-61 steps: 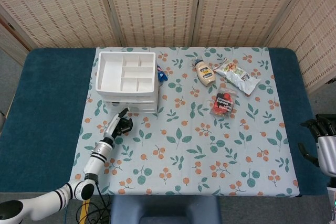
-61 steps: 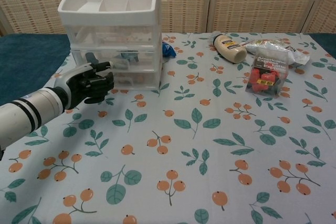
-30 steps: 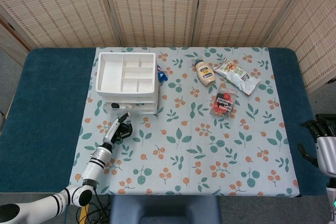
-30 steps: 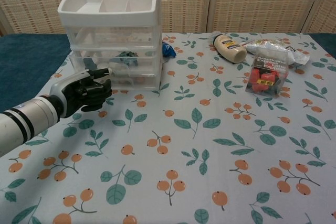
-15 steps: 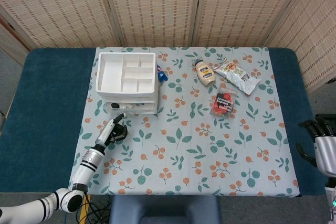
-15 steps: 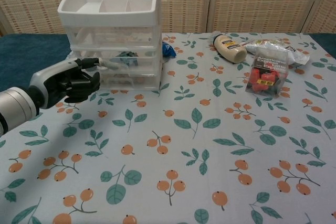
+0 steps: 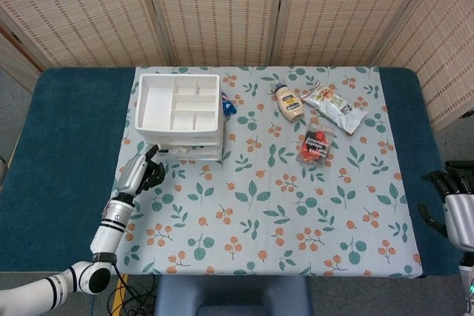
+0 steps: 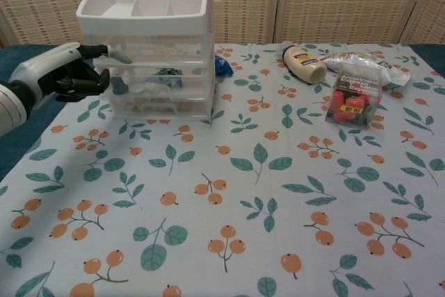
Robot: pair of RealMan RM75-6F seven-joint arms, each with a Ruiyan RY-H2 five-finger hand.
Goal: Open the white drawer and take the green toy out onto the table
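Note:
The white drawer unit (image 7: 180, 112) (image 8: 149, 46) stands at the back left of the cloth, its open tray top divided into compartments. Through the clear front of its middle drawer a teal-green toy (image 8: 167, 74) shows. The drawer fronts look about flush; I cannot tell if any is pulled out. My left hand (image 7: 141, 172) (image 8: 62, 74) hovers just left of the unit's front, fingers curled in and holding nothing, one fingertip (image 8: 117, 53) close to the unit's corner. My right hand (image 7: 455, 197) waits at the table's right edge, fingers apart and empty.
A mayonnaise bottle (image 7: 289, 103), a snack bag (image 7: 335, 107) and a red packet (image 7: 314, 146) lie at the back right. A small blue object (image 7: 228, 103) sits right of the drawer unit. The leaf-print cloth (image 7: 266, 212) covers the middle of the table.
My left hand has drawn away from the drawer unit's front, moving left and rising to beside its left corner. The right hand has stayed put.

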